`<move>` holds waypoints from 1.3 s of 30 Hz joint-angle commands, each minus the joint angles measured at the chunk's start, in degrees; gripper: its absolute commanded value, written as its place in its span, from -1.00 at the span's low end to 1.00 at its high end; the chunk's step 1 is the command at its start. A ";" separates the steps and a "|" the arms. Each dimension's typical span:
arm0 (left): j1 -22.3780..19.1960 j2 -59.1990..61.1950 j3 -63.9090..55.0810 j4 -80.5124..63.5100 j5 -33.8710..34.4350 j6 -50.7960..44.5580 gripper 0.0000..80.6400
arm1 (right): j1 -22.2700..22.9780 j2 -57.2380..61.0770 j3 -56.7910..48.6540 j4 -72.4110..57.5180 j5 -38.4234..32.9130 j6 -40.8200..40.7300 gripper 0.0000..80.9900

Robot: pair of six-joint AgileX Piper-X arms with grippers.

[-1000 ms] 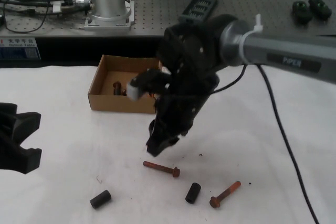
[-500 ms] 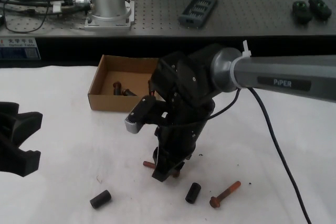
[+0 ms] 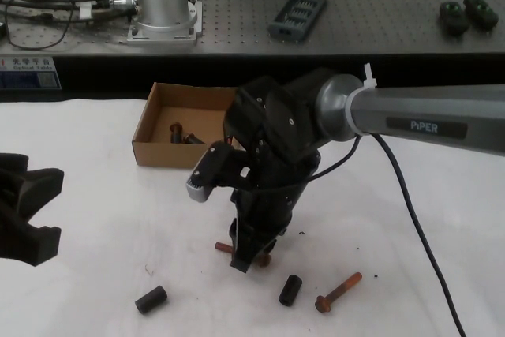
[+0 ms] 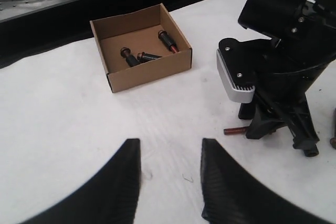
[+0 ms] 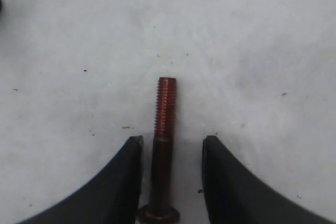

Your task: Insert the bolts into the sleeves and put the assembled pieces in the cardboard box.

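Right claw astride bolt, coppery (threaded tip)

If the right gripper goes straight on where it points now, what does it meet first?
Likely the white cloth, the right gripper straddling the bolt lying there; depth is unclear.

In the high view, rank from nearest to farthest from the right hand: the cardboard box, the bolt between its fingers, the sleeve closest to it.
1. Bolt, between the fingers of the right hand.
2. Sleeve, just right of it, nearer the camera.
3. Cardboard box, well back and left.
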 commanded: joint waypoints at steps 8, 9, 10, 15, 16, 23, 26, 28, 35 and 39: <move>0.05 -0.51 -0.15 -0.64 0.42 0.45 -0.31 | 0.21 -0.48 0.15 2.14 3.44 -2.59 -0.58; 0.05 -0.51 -0.15 -0.64 0.42 0.45 -0.31 | 0.21 -0.48 0.15 2.14 3.43 -2.59 -0.67; 0.05 -0.51 -0.15 -0.64 0.42 0.45 -0.31 | 0.34 -0.48 0.15 2.13 3.28 -2.59 -0.79; 0.05 -0.50 -0.15 -0.64 0.30 1.31 -0.31 | 0.84 -0.48 0.15 3.05 3.23 -2.59 -0.87; 0.05 -0.50 -0.15 -0.64 0.17 2.08 -0.31 | 1.14 -0.48 0.15 3.84 2.73 -3.04 -0.87; 0.61 -0.50 -0.15 -0.64 -2.95 13.33 -0.31 | 5.68 -0.48 0.15 12.22 -2.00 -7.79 -0.87; 2.15 -0.50 -0.15 -0.64 -4.14 18.75 -0.31 | 8.15 -0.48 0.15 14.24 -2.00 -10.92 -0.87; 3.43 -0.50 -0.15 -0.48 -4.01 20.82 -0.31 | 9.81 -0.80 0.15 14.31 -2.00 -12.96 -0.87; 6.40 -0.50 -0.15 4.49 -4.01 24.59 -0.31 | 13.71 -1.14 0.15 13.59 -4.25 -17.45 -0.87; 6.66 -0.50 -0.15 6.31 -2.68 25.09 -0.31 | 14.33 -1.14 0.15 9.83 -4.06 -21.49 -0.87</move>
